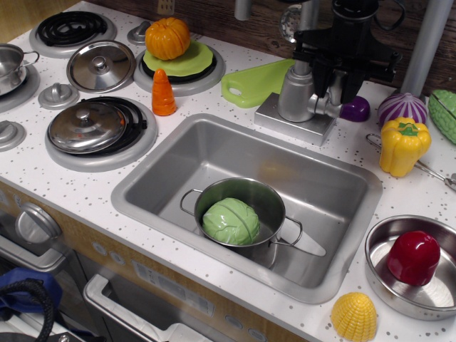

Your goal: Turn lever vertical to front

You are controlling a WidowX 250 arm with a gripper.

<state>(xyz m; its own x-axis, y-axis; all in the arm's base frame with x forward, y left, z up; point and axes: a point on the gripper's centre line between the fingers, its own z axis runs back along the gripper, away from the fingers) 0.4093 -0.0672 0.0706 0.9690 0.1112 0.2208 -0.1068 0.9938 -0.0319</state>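
— Lever [325,107] position?
— Juts sideways from tap [297,91] body, behind sink [214,146], directly beneath black end effector [340,90].
— End effector state?
— Fingers straddling lever; opening and contact cannot tell. Purple item [355,108] just beside.

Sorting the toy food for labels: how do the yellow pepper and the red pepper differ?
The yellow pepper stands upright on the bare counter, green stem showing; the red pepper sits inside a steel bowl, no stem visible. The yellow one lies farther back, nearer the purple onion. Both are glossy plastic.
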